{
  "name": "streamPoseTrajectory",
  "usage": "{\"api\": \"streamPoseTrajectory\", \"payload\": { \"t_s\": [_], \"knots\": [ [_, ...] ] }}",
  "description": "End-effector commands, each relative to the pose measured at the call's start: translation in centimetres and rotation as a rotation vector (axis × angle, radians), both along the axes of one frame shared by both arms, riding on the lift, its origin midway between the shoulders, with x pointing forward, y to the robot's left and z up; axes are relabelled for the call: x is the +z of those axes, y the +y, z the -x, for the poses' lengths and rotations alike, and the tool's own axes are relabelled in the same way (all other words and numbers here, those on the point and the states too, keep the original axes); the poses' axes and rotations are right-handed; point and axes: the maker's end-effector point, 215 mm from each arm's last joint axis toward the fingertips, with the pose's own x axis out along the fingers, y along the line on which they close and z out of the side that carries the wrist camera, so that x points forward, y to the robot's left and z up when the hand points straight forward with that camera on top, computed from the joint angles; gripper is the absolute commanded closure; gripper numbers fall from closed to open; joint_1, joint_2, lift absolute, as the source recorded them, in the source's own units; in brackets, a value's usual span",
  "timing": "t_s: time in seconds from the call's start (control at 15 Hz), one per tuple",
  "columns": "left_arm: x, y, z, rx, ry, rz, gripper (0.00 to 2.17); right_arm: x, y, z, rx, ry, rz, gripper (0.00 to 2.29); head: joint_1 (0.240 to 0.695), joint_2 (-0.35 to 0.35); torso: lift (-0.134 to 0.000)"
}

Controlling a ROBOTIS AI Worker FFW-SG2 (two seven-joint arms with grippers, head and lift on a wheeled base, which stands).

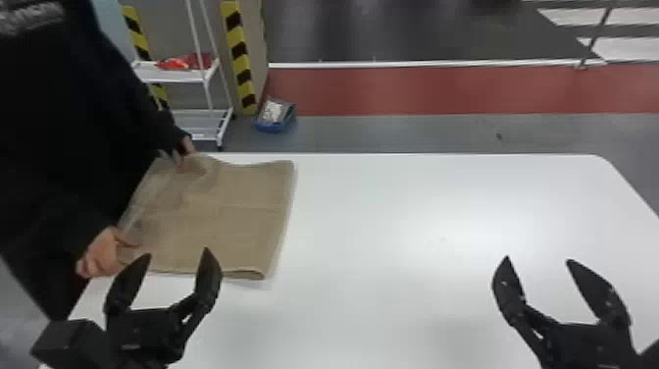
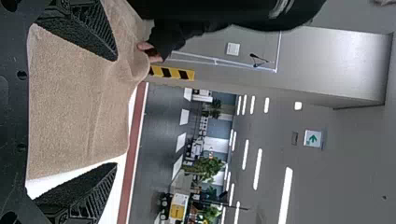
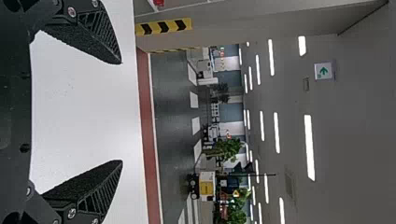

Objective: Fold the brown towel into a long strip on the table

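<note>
The head view looks down on the table [image 1: 392, 206] both wrist views share.

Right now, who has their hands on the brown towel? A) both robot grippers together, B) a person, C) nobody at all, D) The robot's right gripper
B: a person's near hand is at the near left corner of the brown towel, and their far hand is at its far edge.

Left end effector [image 1: 177, 252] spread apart, right end effector [image 1: 538, 259] likewise
</note>
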Motion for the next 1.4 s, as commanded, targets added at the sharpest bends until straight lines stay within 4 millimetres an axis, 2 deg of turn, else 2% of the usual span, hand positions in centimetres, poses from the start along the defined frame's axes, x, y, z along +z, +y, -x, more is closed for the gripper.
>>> {"api": "streamPoseTrajectory", "payload": {
  "t_s": [0.0,1.33],
  "knots": [
    [-0.02,0.00,0.01,0.000,0.000,0.001,0.07,0.00,0.01,0.00,-0.001,0.000,-0.001,0.13,0.695,0.049,-0.101],
    [0.41,-0.30,0.00,-0.007,-0.001,-0.002,0.07,-0.08,-0.22,-0.02,0.003,0.003,-0.002,0.13,0.695,0.043,-0.101]
  ]
}}
